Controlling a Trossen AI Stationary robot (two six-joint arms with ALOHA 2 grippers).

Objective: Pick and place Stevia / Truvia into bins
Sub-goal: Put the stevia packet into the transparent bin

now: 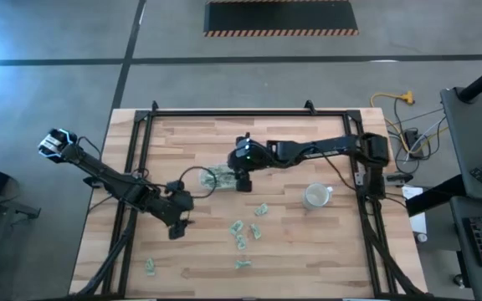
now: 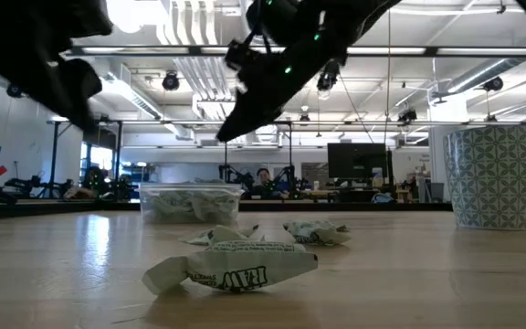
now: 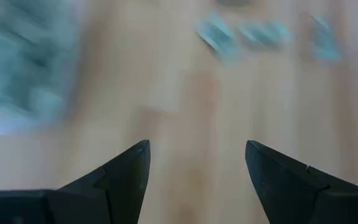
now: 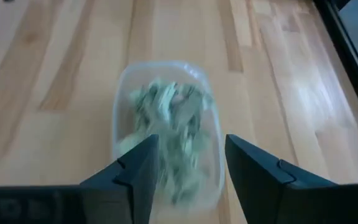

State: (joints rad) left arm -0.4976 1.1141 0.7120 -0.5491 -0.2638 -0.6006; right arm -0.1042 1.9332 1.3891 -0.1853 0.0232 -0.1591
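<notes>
Many packets (image 1: 243, 234) loose (tub (image 4: 122, 93) part-filled).

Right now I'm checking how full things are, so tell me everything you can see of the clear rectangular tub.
The clear tub is a shallow, rounded-rectangular container of thin see-through plastic, standing upright and open-topped on the wooden table near its middle. It holds a loose heap of pale green and white packets, piled to about its rim. The right gripper hangs directly over it, jaws open and empty, not touching it as far as I can tell. More packets lie scattered on the table apart from it.
</notes>
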